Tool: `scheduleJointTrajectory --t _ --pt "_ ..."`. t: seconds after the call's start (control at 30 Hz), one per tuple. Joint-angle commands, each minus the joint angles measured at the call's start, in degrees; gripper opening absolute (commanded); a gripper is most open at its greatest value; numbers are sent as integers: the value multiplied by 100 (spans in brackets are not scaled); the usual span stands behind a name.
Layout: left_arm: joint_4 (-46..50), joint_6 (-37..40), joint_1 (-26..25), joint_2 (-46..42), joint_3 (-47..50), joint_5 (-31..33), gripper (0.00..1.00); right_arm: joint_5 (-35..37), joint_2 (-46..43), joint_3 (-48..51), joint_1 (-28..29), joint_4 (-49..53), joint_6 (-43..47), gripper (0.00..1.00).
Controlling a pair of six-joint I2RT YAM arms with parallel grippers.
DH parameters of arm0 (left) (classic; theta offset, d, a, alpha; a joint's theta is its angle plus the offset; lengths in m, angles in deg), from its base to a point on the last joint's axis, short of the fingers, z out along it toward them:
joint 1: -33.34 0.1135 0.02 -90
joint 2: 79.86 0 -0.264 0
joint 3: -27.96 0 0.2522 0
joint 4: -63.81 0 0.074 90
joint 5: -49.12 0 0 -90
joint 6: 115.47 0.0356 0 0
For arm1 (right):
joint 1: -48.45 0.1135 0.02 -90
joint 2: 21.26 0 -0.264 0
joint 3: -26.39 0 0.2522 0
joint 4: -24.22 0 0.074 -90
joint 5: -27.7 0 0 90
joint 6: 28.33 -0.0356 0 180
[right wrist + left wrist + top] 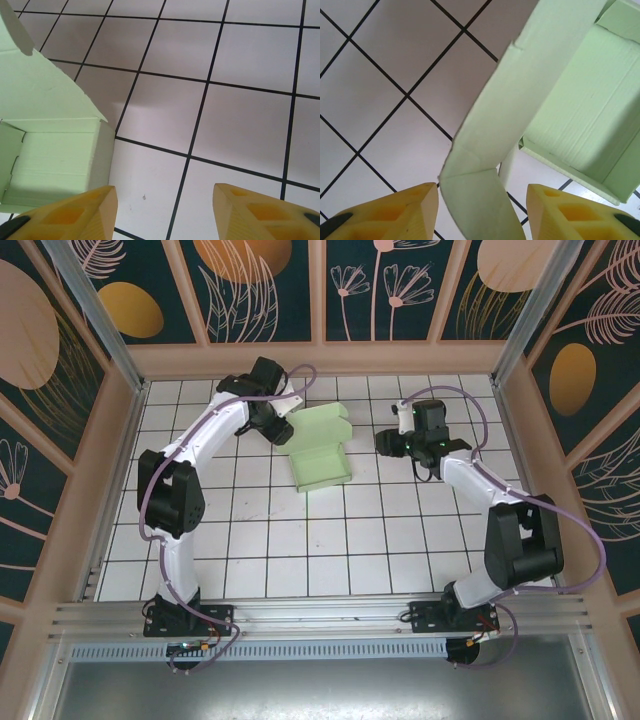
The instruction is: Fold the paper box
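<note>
The paper box [320, 455] is pale mint-green card, partly formed, lying on the white tiled floor [270, 540] at the back middle. Its open tray [570, 110] has walls up, and a long lid flap [520, 100] rises from it. My left gripper [283, 430] is at the box's back left corner. In the left wrist view the bent end of the flap [480, 205] lies between my yellow fingers [410, 215], with a gap on each side. My right gripper [385, 443] hovers just right of the box [50, 150], open over bare tile.
Wooden walls [320, 358] with dark leaf panels close in the tiled floor on three sides. An aluminium rail [320, 615] runs along the near edge by the arm bases. Bare tiles lie in front of the box.
</note>
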Motion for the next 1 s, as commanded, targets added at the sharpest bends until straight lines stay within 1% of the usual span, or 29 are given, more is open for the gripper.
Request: scheduleJointTrajectory --t 0.0,0.2,0.23,0.4,0.5,0.6,0.8,0.97 --pt "184 113 25 -135 29 69 45 4 52 -195 -1 53 83 53" --pt "125 127 22 35 -4 138 33 55 -39 -140 5 117 85 53" --pt "125 131 20 44 -5 153 28 65 -60 -142 4 132 83 54" --pt "112 241 20 10 51 120 10 57 -145 -192 11 196 84 54" --pt "103 386 19 -41 128 139 7 63 -192 -271 19 257 109 53" --pt "101 477 22 -65 149 45 0 68 -227 -329 25 319 140 54" --pt "171 364 20 -83 -4 -332 0 82 -351 -438 96 478 223 53" --pt "493 113 24 -72 -312 -619 0 127 -484 -489 175 577 332 54"
